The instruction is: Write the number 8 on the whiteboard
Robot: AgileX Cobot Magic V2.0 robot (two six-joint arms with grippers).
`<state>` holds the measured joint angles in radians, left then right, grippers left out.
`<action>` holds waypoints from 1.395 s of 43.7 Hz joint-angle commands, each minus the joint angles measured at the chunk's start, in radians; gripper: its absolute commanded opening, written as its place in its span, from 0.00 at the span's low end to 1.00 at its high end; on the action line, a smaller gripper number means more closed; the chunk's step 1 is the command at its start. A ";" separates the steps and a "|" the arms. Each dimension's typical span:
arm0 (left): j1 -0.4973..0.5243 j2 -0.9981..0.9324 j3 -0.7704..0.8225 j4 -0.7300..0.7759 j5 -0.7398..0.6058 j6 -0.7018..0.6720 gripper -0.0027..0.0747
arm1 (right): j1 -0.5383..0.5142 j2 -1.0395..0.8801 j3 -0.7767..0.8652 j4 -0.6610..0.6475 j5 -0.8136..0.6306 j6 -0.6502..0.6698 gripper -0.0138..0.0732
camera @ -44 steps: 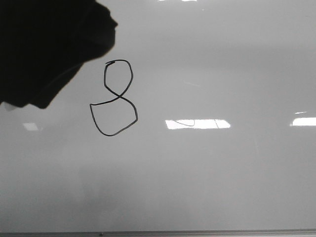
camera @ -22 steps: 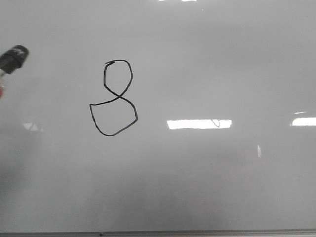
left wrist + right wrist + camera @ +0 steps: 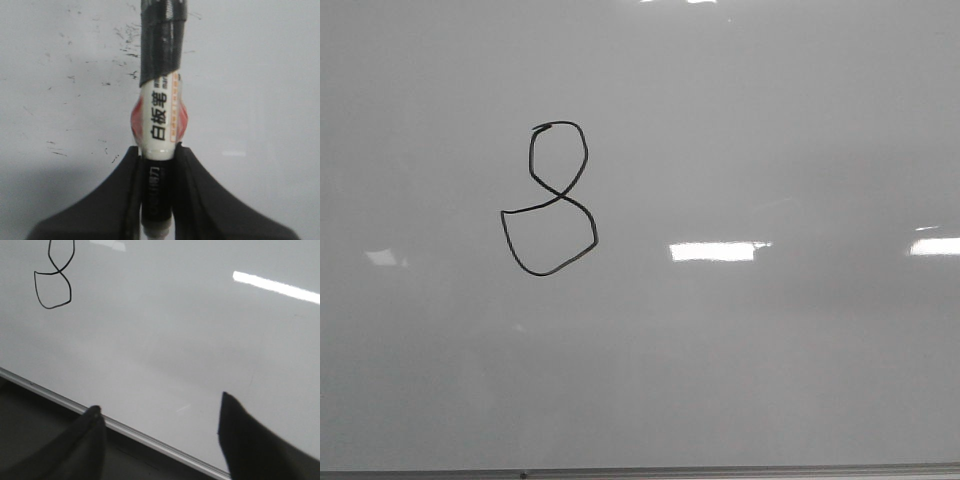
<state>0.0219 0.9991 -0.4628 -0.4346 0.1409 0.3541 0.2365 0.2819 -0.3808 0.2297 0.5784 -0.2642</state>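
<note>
The number 8 (image 3: 550, 198) is drawn in a thin black line on the whiteboard (image 3: 750, 340), left of the middle in the front view, with a small upper loop and a larger angular lower loop. Part of it also shows in the right wrist view (image 3: 54, 275). No gripper shows in the front view. In the left wrist view my left gripper (image 3: 159, 160) is shut on a marker (image 3: 160, 115) with a white labelled barrel and black taped front, held over the board. My right gripper (image 3: 159, 412) is open and empty above the board's near frame edge.
The board's thin grey frame (image 3: 640, 472) runs along the near edge, also in the right wrist view (image 3: 140, 435), with a dark surface beyond it. Bright rectangular light reflections (image 3: 712, 251) lie on the board. Small black marker specks (image 3: 120, 45) dot the board under the left gripper.
The dark left arm and the marker moved off to the left and left the front view. The drawn 8 is unchanged.
</note>
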 commanded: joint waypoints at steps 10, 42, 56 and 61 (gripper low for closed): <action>0.001 0.075 0.006 -0.034 -0.239 -0.010 0.01 | -0.012 -0.085 -0.005 0.007 -0.089 0.007 0.12; 0.001 0.460 -0.155 0.059 -0.346 -0.010 0.01 | -0.012 -0.085 -0.003 0.007 -0.089 0.007 0.08; 0.001 0.462 -0.157 0.059 -0.356 -0.010 0.28 | -0.012 -0.085 -0.003 0.007 -0.088 0.007 0.08; 0.001 0.462 -0.157 0.059 -0.356 -0.010 0.35 | -0.012 -0.085 -0.003 0.007 -0.088 0.007 0.08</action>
<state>0.0235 1.4836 -0.5876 -0.3852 -0.1360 0.3526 0.2306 0.1857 -0.3596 0.2297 0.5685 -0.2581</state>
